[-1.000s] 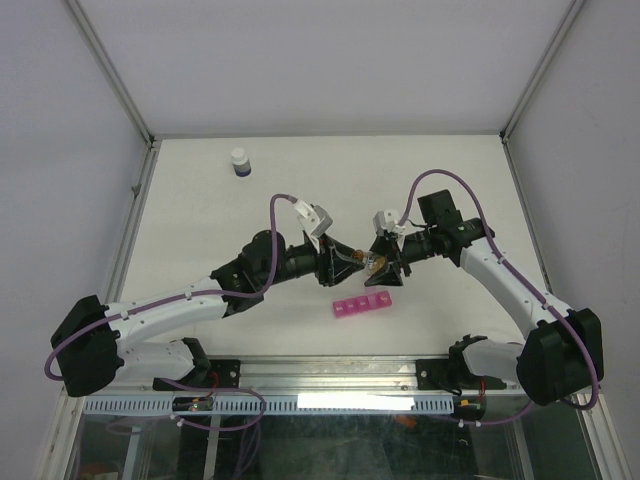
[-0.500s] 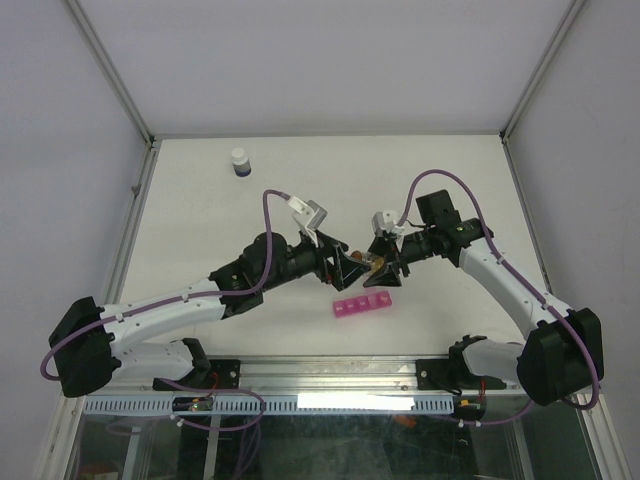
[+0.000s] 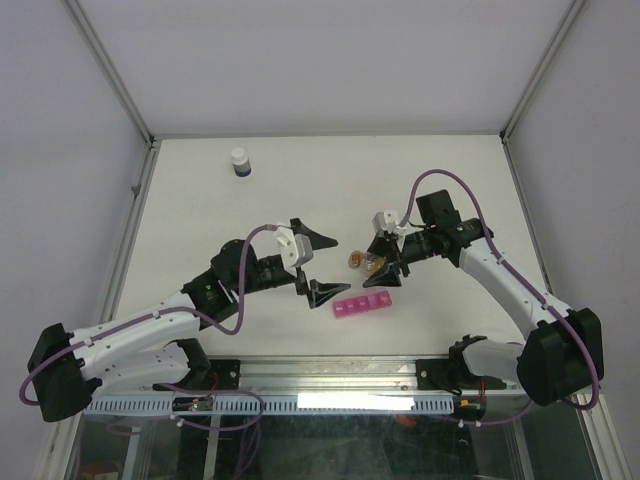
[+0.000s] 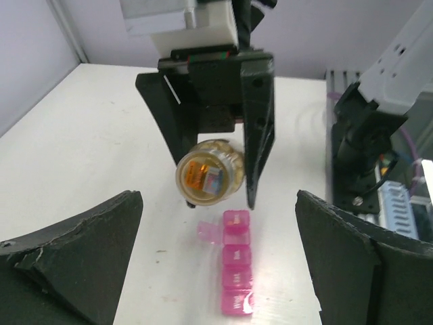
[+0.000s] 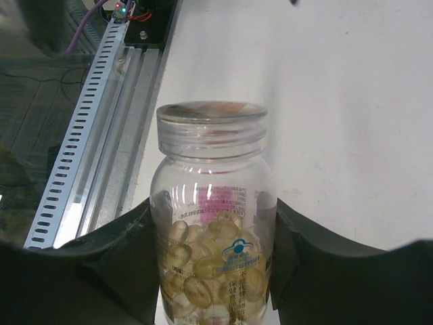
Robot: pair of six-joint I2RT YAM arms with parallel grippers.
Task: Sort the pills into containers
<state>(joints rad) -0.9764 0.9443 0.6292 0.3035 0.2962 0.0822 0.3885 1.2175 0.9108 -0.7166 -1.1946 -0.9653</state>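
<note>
My right gripper (image 3: 382, 262) is shut on a clear bottle (image 3: 359, 261) of yellow pills (image 5: 203, 271), held tilted above the table with its mouth end toward the left arm. The bottle (image 5: 211, 203) fills the right wrist view between the black fingers (image 5: 115, 264). The containers, a pink pill-box strip (image 3: 362, 305), lie on the table just below the bottle. In the left wrist view the strip (image 4: 235, 271) has one lid (image 4: 208, 231) flipped open near its far end. My left gripper (image 3: 323, 266) hangs open and holds nothing, a short way left of the bottle (image 4: 208, 175).
A small dark bottle with a white cap (image 3: 239, 161) stands at the far left of the table. A metal rail (image 3: 300, 400) runs along the near edge between the arm bases. White walls close in the table on three sides.
My left gripper was shut at the bottle's mouth; it has opened wide and drawn back to the left. The right gripper and bottle have stayed put.
</note>
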